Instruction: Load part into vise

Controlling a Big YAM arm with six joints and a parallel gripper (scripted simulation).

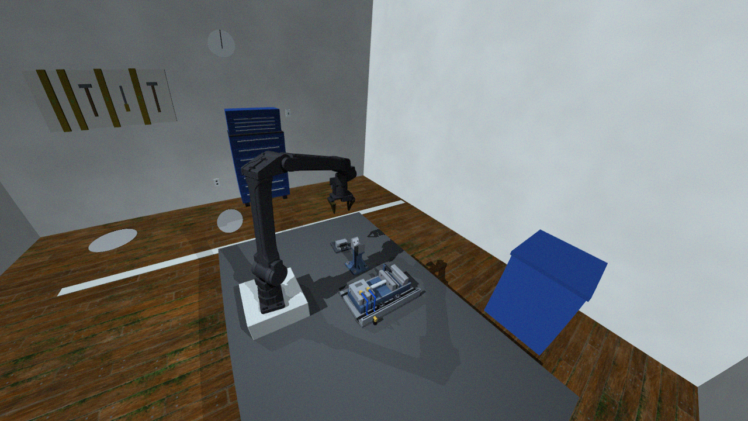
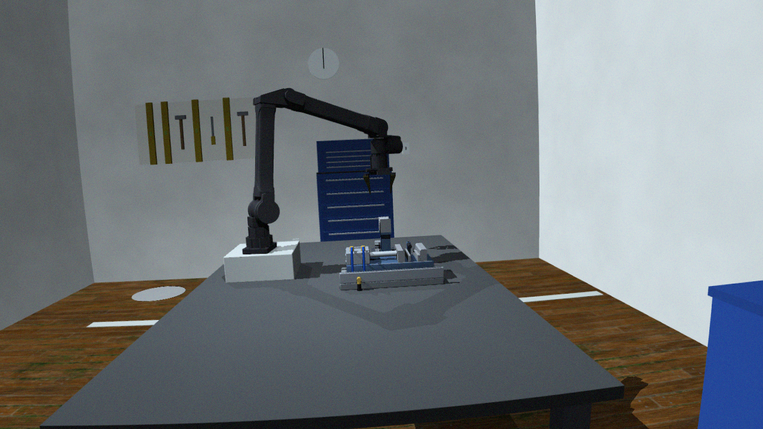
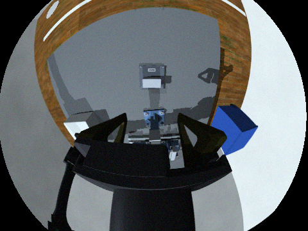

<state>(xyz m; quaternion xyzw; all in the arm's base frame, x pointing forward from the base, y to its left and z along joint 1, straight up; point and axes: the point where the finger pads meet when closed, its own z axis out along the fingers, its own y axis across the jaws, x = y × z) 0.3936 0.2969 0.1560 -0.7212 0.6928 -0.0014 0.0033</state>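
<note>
- the part (image 1: pixel 342 242) (image 3: pixel 151 83), one block, sits on its one infeed plate (image 1: pixel 334 247) (image 3: pixel 143 72), well below the gripper (image 1: pixel 342 210) (image 2: pixel 381 190) (image 3: pixel 152 116) and apart from it; in the wrist view it shows past the fingertips, sideways between them
- the gripper points down with its two fingers wide apart — nothing is held
- nearest the plate stands one blue stand (image 1: pixel 357 261) (image 2: pixel 385 242) (image 3: pixel 147 113), carrying the one v-block (image 1: pixel 357 244) (image 2: pixel 384 225)
- past that is one vise (image 1: pixel 360 293) (image 2: pixel 391 277) (image 3: pixel 133 138), its two jaws apart, with two blue hoses at the cylinder end; the part is not loaded in it
- one arm rises from one white block (image 1: pixel 282 319) (image 2: pixel 261 269) (image 3: pixel 75 128), and all this shares one grey table (image 1: pixel 366 366) (image 2: pixel 320 347) (image 3: pixel 112 54)
- farther out — one blue drawer chest (image 1: pixel 256 123) (image 2: pixel 341 154) by the wall and one blue cabinet (image 1: pixel 543 293) (image 2: pixel 736 362) (image 3: pixel 237 128) beside the table
- the slot's facing is too small to tell
</note>
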